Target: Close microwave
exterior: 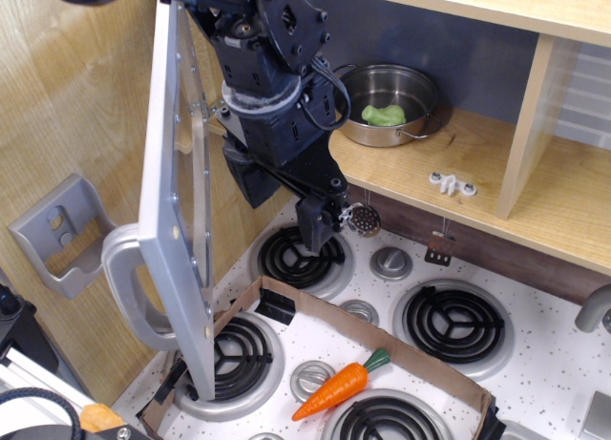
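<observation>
The microwave's silver-grey door (pixel 177 220) stands swung wide open at the left, nearly edge-on to me. Its chunky grey loop handle (pixel 129 287) is on the door's left, outer side. The wood-walled compartment (pixel 458 154) lies open at the upper right. My black gripper (pixel 315 228) hangs right of the door, on its inner side and apart from it, above a stove burner (pixel 296 257). Its fingers are wide open with nothing between them.
A steel pot (pixel 389 101) holding a green item (pixel 382 115) sits in the compartment, with a small white fitting (pixel 451 184) nearby. On the stovetop are a toy carrot (pixel 339 387), a cardboard strip (pixel 382 337) and round knobs (pixel 389 262). A grey holder (pixel 62 235) hangs on the left wall.
</observation>
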You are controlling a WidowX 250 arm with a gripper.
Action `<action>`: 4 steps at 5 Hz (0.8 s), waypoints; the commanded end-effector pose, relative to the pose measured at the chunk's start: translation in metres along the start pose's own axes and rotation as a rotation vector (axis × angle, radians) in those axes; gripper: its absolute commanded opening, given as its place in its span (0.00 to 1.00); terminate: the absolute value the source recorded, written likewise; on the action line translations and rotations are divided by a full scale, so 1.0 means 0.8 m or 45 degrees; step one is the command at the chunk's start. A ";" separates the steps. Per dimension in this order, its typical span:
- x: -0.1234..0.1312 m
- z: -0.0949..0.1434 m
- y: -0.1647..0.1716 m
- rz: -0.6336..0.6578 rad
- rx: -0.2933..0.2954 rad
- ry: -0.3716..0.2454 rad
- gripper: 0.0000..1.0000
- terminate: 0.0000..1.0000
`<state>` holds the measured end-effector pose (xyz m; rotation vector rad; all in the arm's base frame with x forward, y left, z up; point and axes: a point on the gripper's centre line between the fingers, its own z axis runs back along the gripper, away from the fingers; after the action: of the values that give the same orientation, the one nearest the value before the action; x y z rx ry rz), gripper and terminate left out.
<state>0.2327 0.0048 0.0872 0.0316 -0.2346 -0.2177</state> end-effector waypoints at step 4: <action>0.034 0.044 -0.006 0.038 0.080 -0.037 1.00 0.00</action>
<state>0.2432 -0.0062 0.1171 0.0862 -0.2208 -0.1761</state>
